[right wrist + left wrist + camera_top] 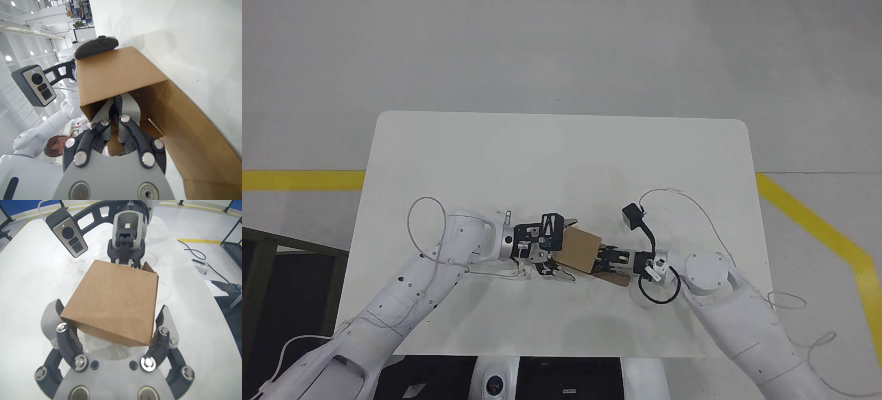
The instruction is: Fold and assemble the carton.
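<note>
A brown carton [582, 250] lies near the front middle of the white table, held between both arms. My left gripper [554, 256] spans one end of it. In the left wrist view the carton [113, 302] sits between the spread fingers [53, 313], whose pads touch its two sides. My right gripper [611, 262] is at the opposite, open end. In the right wrist view its fingers [128, 106] are pressed together inside the carton [117, 73]. An open flap [198, 144] hangs beside that gripper. The right gripper [125, 263] also appears behind the carton's far edge.
The table [562, 150] is bare around the carton, with free room toward the back and both sides. A power brick [200, 266] and its cable lie on the floor past the table's edge. Yellow floor lines [302, 180] run along both sides.
</note>
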You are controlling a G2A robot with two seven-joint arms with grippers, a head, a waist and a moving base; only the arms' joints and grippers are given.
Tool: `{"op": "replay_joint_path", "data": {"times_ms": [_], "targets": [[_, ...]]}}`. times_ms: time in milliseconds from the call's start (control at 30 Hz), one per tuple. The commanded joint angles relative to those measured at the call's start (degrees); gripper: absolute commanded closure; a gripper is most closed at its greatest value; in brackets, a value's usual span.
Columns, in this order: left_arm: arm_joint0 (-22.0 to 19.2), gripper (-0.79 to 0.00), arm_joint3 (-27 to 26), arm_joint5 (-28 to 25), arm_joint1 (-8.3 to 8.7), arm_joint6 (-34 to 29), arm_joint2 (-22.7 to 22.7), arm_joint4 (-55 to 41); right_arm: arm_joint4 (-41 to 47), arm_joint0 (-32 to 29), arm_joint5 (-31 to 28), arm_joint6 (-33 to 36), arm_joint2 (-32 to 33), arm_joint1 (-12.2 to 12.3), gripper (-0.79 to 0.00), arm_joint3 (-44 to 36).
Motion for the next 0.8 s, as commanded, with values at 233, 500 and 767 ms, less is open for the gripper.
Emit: {"op": "replay_joint_path", "data": {"times_ms": [233,500,767], "targets": [[0.1,-0.785,0.1,-0.2,0.04,0.2,-0.1,0.3,-0.8,-1.1,0.3,5.4,4.7,1.5,0.0,-1.0],[0.3,-0.785,0.0,-0.4,0.07,0.4,-0.1,0.5,-4.5,-4.9,2.9,9.3,10.6,3.5,0.0,-6.5],[0.1,-0.785,0.0,-0.4,-0.07,0.5,0.1,0.5,-5.3,-3.1,5.3,12.8,9.2,3.6,0.0,-6.1]]}}
